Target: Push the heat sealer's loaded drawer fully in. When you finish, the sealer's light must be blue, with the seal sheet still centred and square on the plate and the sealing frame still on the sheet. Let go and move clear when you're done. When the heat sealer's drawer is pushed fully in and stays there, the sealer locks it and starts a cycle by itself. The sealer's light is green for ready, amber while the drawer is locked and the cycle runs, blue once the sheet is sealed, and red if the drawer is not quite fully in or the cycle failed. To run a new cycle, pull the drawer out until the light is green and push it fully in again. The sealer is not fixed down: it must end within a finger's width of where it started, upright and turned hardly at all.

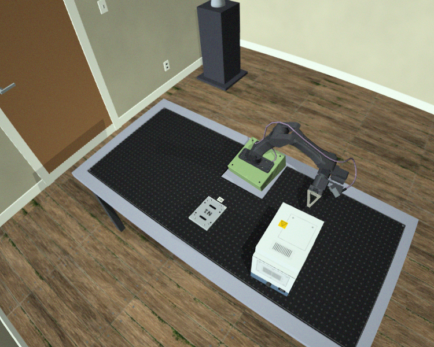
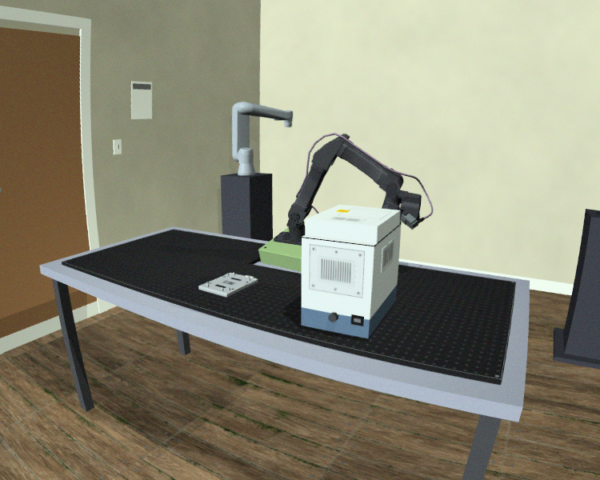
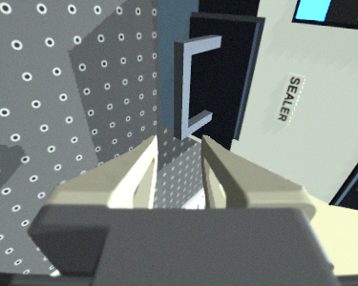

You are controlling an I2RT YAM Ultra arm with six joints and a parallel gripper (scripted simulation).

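Partly parted and holding nothing, the jaws of the beige two-fingered gripper fill the lower middle of the wrist view, a narrow gap of perforated black table top showing between them; the fingertips point at the lower end of a grey bracket-shaped drawer handle, whether touching it or just short of it cannot be told. That handle stands on a dark drawer front set in the white face of the box-shaped heat sealer, at the upper centre of the wrist frame; a small label reading SEALER sits to its right, and a bright blue light panel shows at the top right edge.

Seen from above, the white heat sealer with a yellow warning sticker lies in the lower right of the frame, upright on the black perforated table; the gripper hangs just beyond its far face, carried by the dark grey arm bolted to a green base block; a small grey metal plate lies well apart, left of centre.

From the exterior view the sealer's vented rear face fills the middle, hiding the gripper and drawer behind it.
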